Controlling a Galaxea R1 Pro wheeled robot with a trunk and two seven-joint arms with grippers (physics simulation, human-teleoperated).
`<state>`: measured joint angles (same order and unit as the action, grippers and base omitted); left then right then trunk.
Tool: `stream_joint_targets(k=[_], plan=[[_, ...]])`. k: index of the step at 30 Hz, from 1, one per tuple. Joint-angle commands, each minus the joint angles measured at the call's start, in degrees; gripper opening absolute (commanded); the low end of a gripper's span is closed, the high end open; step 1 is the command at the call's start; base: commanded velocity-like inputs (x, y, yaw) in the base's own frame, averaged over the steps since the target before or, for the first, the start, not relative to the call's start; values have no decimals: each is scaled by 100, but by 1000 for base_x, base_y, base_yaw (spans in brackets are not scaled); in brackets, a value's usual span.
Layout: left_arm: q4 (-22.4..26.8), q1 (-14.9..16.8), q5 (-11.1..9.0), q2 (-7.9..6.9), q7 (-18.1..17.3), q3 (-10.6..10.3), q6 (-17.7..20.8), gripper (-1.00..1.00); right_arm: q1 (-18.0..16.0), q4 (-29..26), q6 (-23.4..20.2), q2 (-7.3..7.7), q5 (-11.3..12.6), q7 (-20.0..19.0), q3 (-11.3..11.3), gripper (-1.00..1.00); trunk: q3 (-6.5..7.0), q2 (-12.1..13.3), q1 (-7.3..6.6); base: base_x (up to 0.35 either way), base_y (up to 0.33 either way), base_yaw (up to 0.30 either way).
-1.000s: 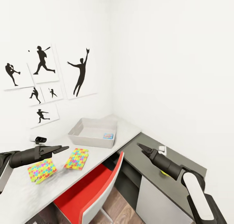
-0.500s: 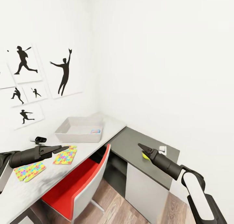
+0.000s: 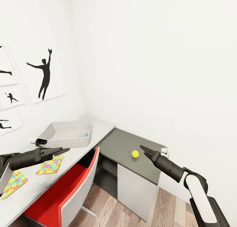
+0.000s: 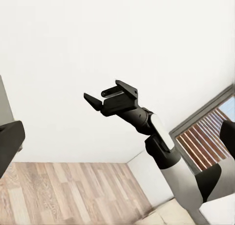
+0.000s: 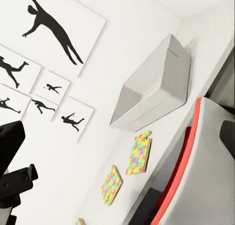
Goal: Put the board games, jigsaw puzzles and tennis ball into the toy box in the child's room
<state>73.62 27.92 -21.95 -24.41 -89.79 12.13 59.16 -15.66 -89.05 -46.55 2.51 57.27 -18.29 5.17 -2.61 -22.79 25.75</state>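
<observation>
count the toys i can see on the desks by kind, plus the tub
jigsaw puzzles: 2 (one near the left arm, one at the view's edge)
tennis ball: 1, on the dark desk
blue board game: 1, inside the tub
toy box: 1
total: 5

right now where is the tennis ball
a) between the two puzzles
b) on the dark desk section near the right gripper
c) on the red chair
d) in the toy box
b: the tennis ball sits on the dark grey desk section, just off the right gripper.
</observation>
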Motion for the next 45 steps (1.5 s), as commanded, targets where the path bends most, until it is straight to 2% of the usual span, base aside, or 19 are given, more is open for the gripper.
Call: stream_joint_targets(k=[1,30,45], plan=[[3,3,-3,-6,-21,0,61,100,-8,2,-30,-3,-14,-25,8,100,-13,-13,4,0,0,-281],[3,3,15,6,-21,0,52,100,-8,11,74,5,-9,-25,12,100,45,-13,4,-1,0,-281],[3,3,15,-2,-21,0,61,100,-8,55,162,9,-7,-25,8,100,78,-13,4,-99,0,-281]])
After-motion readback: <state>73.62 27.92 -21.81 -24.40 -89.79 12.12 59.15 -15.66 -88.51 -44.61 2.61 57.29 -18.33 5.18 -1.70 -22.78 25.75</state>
